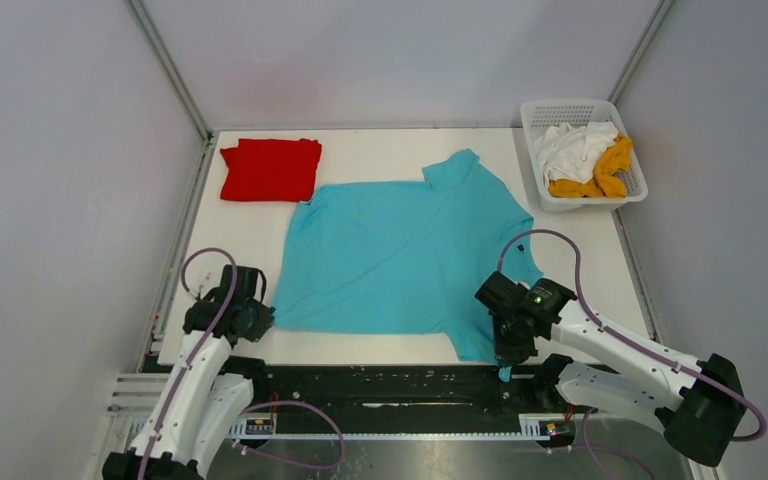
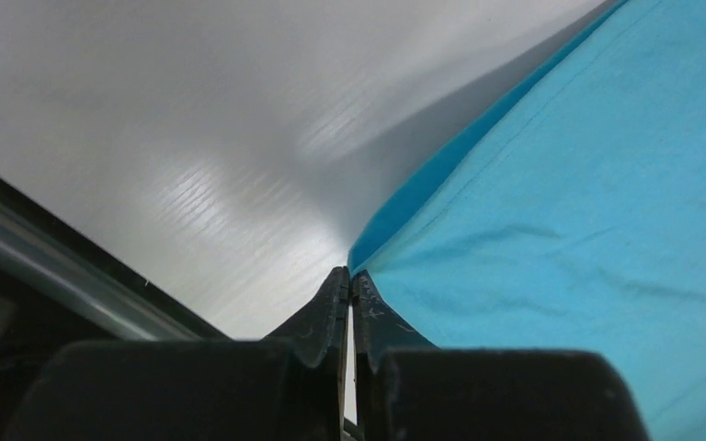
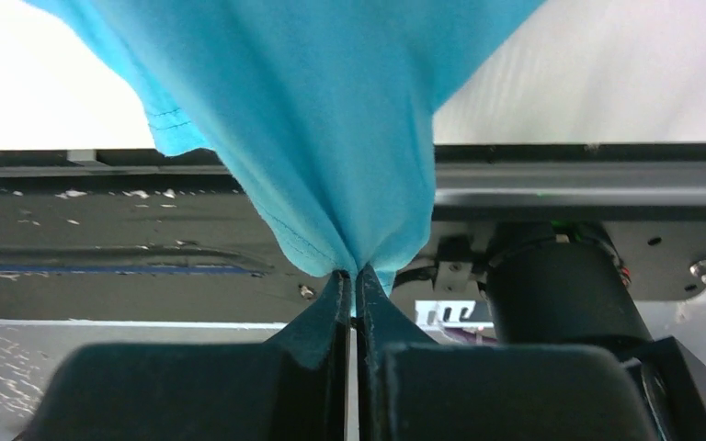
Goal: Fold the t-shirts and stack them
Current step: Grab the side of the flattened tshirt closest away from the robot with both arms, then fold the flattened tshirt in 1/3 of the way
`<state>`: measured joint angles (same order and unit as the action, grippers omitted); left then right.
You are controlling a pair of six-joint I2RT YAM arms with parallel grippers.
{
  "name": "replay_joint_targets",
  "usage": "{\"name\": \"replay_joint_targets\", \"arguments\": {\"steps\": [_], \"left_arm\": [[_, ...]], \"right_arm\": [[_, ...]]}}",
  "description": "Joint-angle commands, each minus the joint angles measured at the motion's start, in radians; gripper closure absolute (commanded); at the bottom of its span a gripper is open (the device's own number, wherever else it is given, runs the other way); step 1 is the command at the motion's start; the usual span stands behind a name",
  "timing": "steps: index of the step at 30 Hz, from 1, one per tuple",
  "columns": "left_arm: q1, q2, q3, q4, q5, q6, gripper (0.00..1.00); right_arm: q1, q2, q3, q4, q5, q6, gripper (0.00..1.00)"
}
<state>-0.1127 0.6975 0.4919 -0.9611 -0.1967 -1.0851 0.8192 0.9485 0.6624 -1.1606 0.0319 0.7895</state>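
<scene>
Left claw (image 2: 349,274) and right claw (image 3: 351,272) clamp turquoise t-shirt (image 1: 400,250) edges.

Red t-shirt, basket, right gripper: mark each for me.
red t-shirt (image 1: 271,169): top external view, middle of the folded fabric.
basket (image 1: 590,203): top external view, near wall.
right gripper (image 3: 353,273): right wrist view, between its closed fingertips, pinching the turquoise t-shirt (image 3: 331,110).

turquoise shirt (image 3: 331,110): cut off at top edge (right wrist view) | white shirt (image 1: 572,148): bunched in basket (image 1: 567,104), shape unreadable

White table (image 1: 250,235), pale grey walls (image 1: 60,150)
</scene>
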Motion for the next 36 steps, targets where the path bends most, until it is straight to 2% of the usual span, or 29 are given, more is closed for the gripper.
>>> {"name": "replay_joint_targets", "arguments": {"steps": [1, 8, 12, 19, 29, 36], "left_arm": [[-0.015, -0.089, 0.044, -0.121, -0.029, -0.094, 1.00], [-0.015, -0.086, 0.064, -0.116, 0.005, -0.074, 1.00], [-0.014, -0.046, 0.113, -0.038, 0.001, -0.029, 1.00], [-0.015, 0.139, 0.228, 0.091, 0.005, 0.024, 1.00], [-0.012, 0.347, 0.406, 0.152, -0.080, 0.064, 1.00], [-0.002, 0.500, 0.475, 0.209, -0.048, 0.084, 1.00]], "right_arm": [[0.008, -0.019, 0.021, -0.104, -0.019, 0.020, 1.00], [0.006, 0.000, 0.066, -0.087, 0.038, -0.040, 1.00], [-0.062, 0.031, 0.118, -0.038, 0.023, -0.120, 1.00], [-0.233, 0.076, 0.268, 0.025, 0.024, -0.255, 1.00], [-0.382, 0.239, 0.455, 0.054, 0.025, -0.371, 1.00], [-0.438, 0.338, 0.589, 0.075, 0.045, -0.430, 1.00]]}}
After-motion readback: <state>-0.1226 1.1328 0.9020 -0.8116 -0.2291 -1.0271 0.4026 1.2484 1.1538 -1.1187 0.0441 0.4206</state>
